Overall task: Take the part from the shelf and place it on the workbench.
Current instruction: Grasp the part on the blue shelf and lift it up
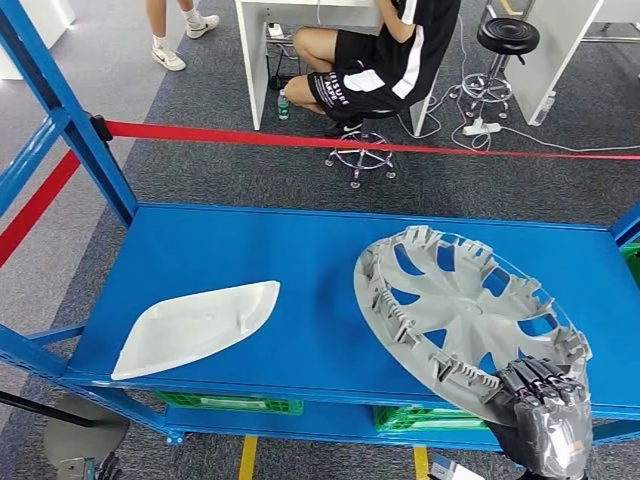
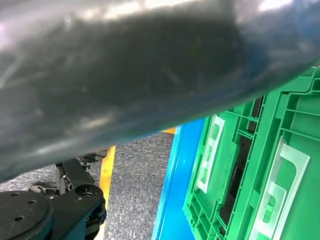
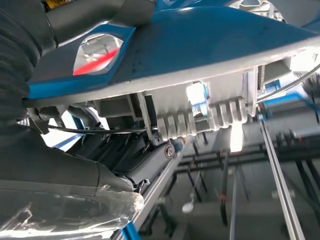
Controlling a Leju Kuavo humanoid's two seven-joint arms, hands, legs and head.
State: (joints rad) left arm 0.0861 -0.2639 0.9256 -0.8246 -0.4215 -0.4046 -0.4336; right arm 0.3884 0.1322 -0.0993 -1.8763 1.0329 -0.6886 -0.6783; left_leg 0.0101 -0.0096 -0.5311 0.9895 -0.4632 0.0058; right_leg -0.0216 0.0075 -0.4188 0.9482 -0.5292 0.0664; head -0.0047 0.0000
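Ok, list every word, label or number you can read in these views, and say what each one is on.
Nothing reads clearly.
White lettering on the seated person's black shorts: blurred, unreadable.
Wheel cover, gripped at its near rim by the right robot hand: no text visible.
White part on the blue shelf: no markings.
Green crates in the left wrist view: pale blank label holders, no text.

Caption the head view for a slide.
Right hand grips the grey hubcap at the blue shelf's front edge.
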